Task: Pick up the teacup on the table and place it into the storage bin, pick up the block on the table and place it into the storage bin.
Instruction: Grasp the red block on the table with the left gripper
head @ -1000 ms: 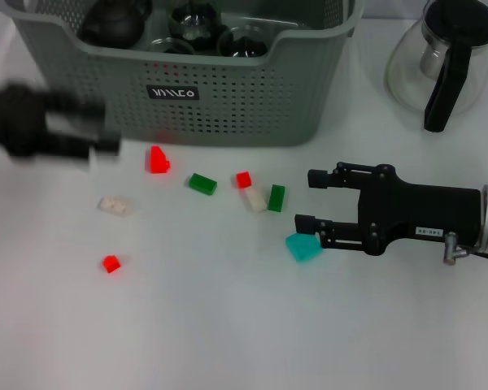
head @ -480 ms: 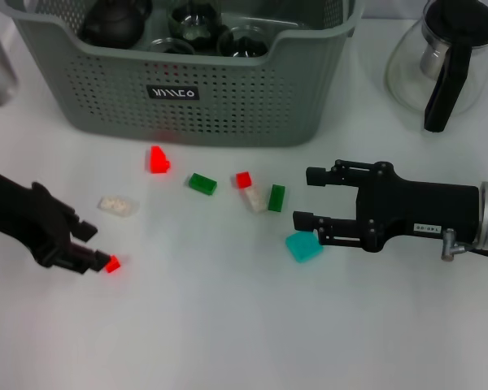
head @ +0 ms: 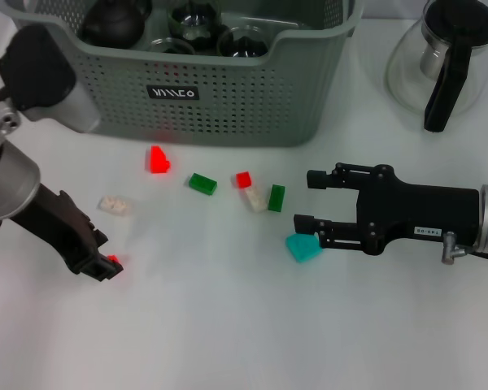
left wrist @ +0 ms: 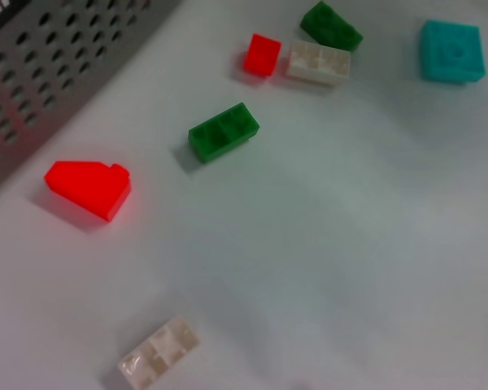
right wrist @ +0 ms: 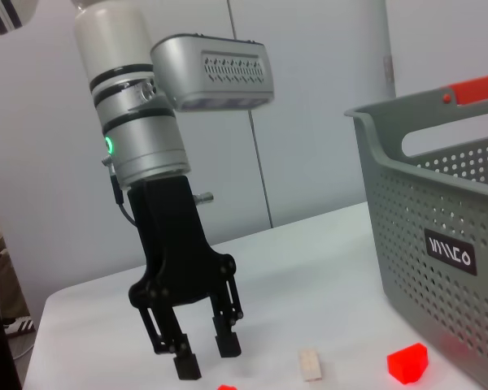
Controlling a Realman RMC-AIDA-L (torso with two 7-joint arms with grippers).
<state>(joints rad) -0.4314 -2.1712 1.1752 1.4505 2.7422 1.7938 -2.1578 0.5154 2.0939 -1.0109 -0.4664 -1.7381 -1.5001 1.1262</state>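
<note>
Head view | left tool (head: 104,265) released over red block (head: 113,261) | right tool (head: 307,199) released

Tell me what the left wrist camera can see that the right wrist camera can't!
Only the left wrist view shows the teal block, two green blocks and a small red cube. Only the right wrist view shows the left hand, open above a tiny red block. Both show the storage bin, the red wedge block and a white block.
</note>
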